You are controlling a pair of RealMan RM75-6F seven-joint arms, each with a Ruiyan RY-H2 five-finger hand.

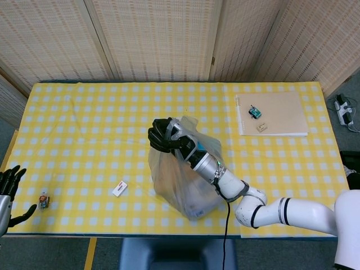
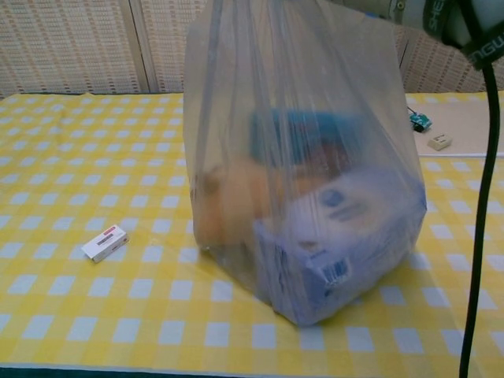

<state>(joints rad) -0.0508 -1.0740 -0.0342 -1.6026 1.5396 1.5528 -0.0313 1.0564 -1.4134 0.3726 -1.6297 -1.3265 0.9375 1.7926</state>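
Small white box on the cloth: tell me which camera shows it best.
The chest view. There the small white box is large enough to show its red stripe, lying left of the clear plastic bag. In the head view the box is only a tiny white slip on the checked tablecloth.

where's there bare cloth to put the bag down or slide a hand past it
Widest bare patch: the checked tablecloth from the far left edge to the plastic bag gripped by the right hand. Another strip lies between bag and board. Tighter near the front: small white box, a small item beside the left hand.
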